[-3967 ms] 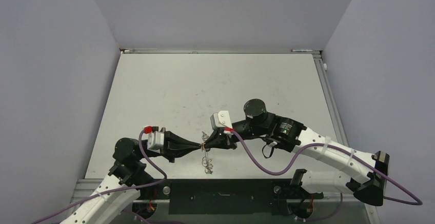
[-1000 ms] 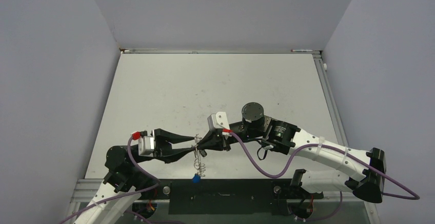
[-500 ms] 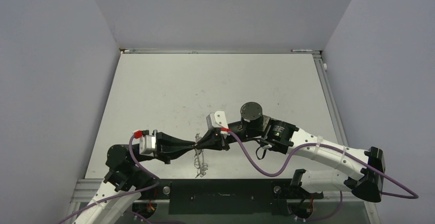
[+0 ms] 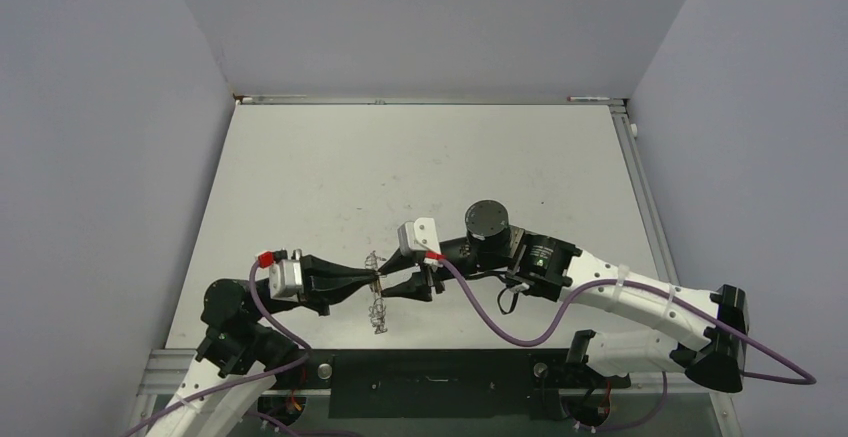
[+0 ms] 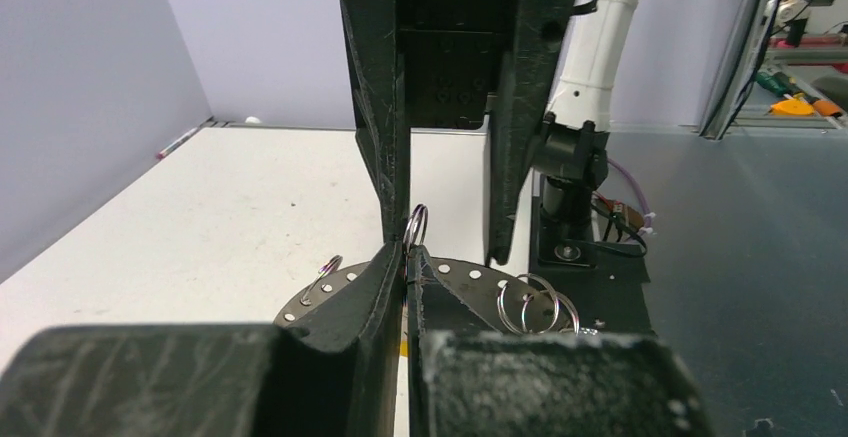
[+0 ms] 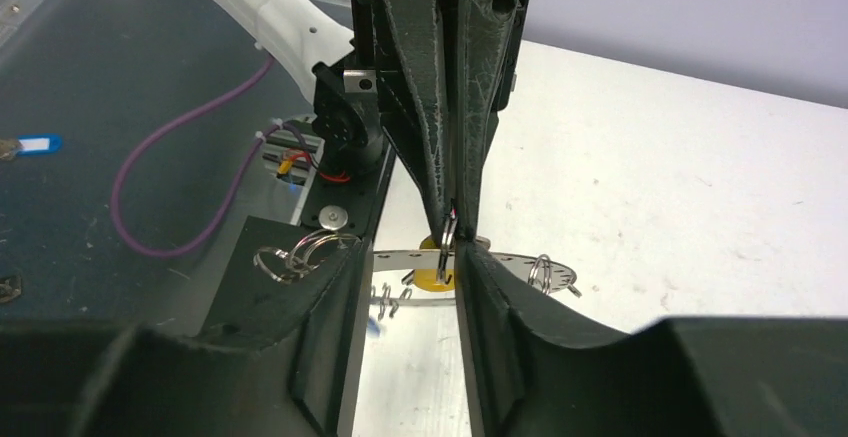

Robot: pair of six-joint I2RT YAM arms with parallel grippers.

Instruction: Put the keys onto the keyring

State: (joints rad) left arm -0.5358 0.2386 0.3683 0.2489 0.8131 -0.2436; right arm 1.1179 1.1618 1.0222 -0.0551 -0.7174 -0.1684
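Observation:
My left gripper (image 4: pixel 373 278) (image 5: pixel 407 253) is shut on a small silvery split ring (image 5: pixel 416 225) (image 6: pixel 447 235). That ring sits on the keyring (image 5: pixel 470 279) (image 6: pixel 500 260), a curved silvery band with holes that carries more small rings (image 5: pixel 530 303). The keys (image 4: pixel 378 314) hang below as a small bundle; a yellow key head (image 6: pixel 432 267) shows behind the ring, and a blurred blue bit (image 6: pixel 376 328) shows lower down. My right gripper (image 4: pixel 389 284) (image 6: pixel 410 253) faces the left one tip to tip. It stands open with its fingers on either side of the pinched ring.
The white table (image 4: pixel 420 157) stretches away behind the grippers between grey walls. The dark mounting plate (image 4: pixel 430 382) with both arm bases lies just below the hanging bundle at the near edge. A purple cable (image 4: pixel 500 322) loops off the right wrist.
The left gripper has closed onto the split ring and the right gripper has opened and let go. The bundle now hangs from the left fingers, slightly further left.

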